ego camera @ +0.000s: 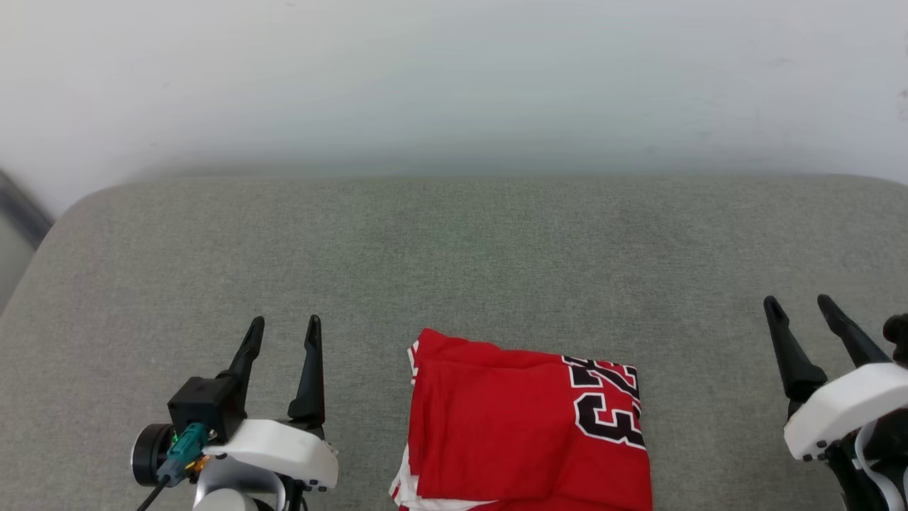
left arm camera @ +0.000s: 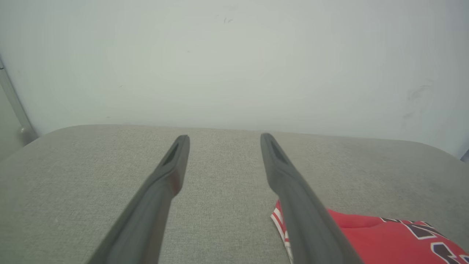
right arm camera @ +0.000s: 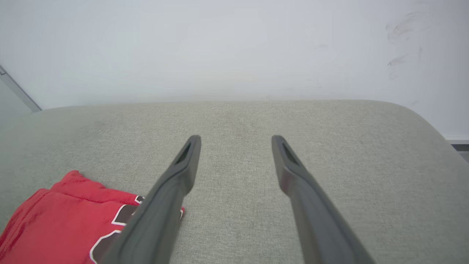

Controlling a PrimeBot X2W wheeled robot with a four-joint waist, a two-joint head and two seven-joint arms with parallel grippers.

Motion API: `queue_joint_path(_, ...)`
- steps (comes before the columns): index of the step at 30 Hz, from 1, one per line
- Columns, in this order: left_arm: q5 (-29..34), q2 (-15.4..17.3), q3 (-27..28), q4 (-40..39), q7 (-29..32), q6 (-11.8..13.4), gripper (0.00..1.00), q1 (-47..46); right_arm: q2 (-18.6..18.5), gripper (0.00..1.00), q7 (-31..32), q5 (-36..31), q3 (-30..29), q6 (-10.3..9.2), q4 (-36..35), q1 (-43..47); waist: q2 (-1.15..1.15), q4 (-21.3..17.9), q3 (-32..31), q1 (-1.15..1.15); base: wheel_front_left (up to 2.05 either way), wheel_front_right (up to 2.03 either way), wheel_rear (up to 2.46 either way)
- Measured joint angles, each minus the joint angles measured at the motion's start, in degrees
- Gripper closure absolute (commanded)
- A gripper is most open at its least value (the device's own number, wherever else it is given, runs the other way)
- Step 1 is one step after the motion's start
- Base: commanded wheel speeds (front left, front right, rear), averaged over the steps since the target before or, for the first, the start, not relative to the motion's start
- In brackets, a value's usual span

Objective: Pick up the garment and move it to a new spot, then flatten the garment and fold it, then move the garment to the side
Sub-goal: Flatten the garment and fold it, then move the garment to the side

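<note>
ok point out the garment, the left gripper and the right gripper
garment (ego camera: 489, 426), head view, on its plain red folded panel
left gripper (ego camera: 284, 321), head view, midway between its open fingertips
right gripper (ego camera: 796, 301), head view, midway between its open fingertips

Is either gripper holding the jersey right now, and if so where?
Nothing is held. The left gripper and the right gripper stand open, apart from the folded garment lying between them.

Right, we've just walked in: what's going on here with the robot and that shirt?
A red jersey with black numbers lies folded on the grey fabric surface. The robot's left gripper and right gripper sit either side of it, both open and empty. Nothing is touching the jersey.
</note>
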Motion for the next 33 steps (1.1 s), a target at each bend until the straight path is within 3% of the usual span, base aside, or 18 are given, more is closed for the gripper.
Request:
queue_joint_path(4, -0.08, 0.04, 0.85, 0.68, -0.03, 0.1, 0.0, 0.93, 2.48, 0.0, -4.56, -2.75, -2.78, -0.01, -4.78, 3.75, 0.0, -0.4, -0.59, 0.0, 0.0, 0.0, 0.0)
queue_joint_path(11, 0.04, 0.03, 1.75, 1.82, -0.1, -0.03, 0.0, 2.25, 4.89, 0.0, -8.42, -5.24, -1.85, -0.01, -10.83, 10.37, 0.0, -0.78, -1.44, 0.0, 0.0, 0.0, 0.0)
queue_joint_path(33, 1.53, -0.31, 2.13, 3.37, -0.11, -1.08, 0.0, 2.94, 6.06, 0.0, -3.82, -5.03, -1.49, 0.0, -14.43, 13.65, 0.0, -2.16, -1.2, 0.0, 0.0, 0.0, 0.0)
